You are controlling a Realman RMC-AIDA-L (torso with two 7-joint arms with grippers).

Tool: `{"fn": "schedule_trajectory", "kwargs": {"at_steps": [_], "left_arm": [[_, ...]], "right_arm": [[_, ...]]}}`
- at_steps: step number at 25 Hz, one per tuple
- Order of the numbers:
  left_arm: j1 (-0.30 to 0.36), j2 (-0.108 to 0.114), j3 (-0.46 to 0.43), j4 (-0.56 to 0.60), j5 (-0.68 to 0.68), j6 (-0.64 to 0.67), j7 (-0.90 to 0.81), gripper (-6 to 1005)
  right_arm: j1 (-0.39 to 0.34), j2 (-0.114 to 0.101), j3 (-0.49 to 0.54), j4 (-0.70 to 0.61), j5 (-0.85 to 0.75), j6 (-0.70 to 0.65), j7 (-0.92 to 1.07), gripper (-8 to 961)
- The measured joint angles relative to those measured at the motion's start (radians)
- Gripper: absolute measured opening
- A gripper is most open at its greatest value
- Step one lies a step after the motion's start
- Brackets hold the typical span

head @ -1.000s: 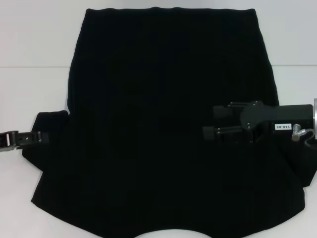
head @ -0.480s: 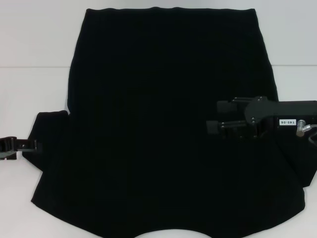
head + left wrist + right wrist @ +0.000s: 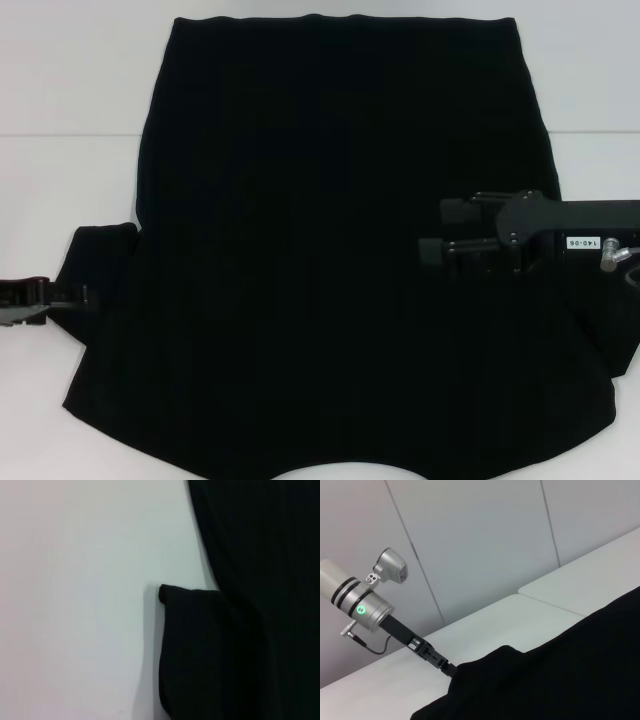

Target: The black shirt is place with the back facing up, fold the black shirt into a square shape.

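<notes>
Left pincer sits low at the near-left edge of the shirt, its tips meeting the sleeve that juts out over the white desk; whether it has bitten the cloth I cannot tell, since black runs into black. I judge the sleeve fold is the step in hand, so I would confirm the pinch takes the sleeve's outer edge alone, lift only enough to clear the body, and carry it straight inward so the crease runs parallel to the side seam. Farther across, right pincer hovers over the right half with its fingers spread, gripping nothing. Beyond both, the shirt lies flat, its far hem straight.
</notes>
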Motion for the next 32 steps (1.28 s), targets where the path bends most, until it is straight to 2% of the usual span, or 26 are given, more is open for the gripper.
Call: {"fn": "schedule_trajectory", "kwargs": {"at_steps": [32], "left_arm": [[-0.021, 0.005, 0.018, -0.055, 0.017, -0.059, -0.004, 876]], "right_arm": [[-0.003, -0.001, 0.011, 0.0, 0.0, -0.001, 0.0, 897]]}}
